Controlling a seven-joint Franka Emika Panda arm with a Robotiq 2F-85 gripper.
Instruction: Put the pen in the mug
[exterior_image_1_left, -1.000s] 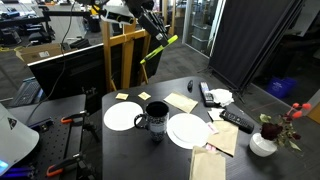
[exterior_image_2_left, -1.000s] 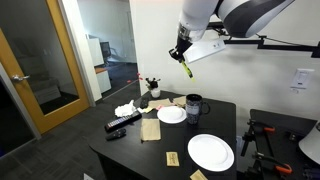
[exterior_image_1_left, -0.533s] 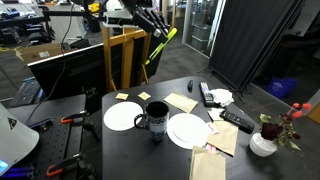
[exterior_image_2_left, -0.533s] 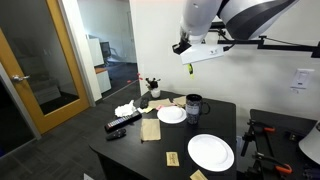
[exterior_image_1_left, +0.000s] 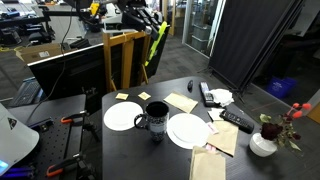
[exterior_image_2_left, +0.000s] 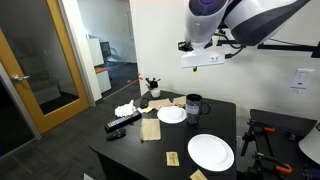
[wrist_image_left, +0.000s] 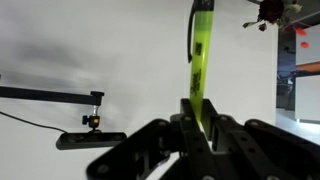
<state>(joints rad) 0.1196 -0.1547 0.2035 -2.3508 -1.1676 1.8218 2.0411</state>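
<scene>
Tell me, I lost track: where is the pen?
The pen is clamped in the claw, wrist view; in an exterior view it hangs high above the mug.

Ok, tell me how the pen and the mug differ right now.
Colour: the pen is bright yellow-green, the mug dark. Shape: the pen is slim and straight, the mug a wide cylinder with a side handle. Place: the pen is clamped in the gripper's fingers high in the air, the mug stands upright on the table between two white plates.

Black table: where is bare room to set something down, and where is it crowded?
Bare tabletop lies along the near edge, before the mug and white plates. Crowded: the end with remotes, napkins and vase.
</scene>
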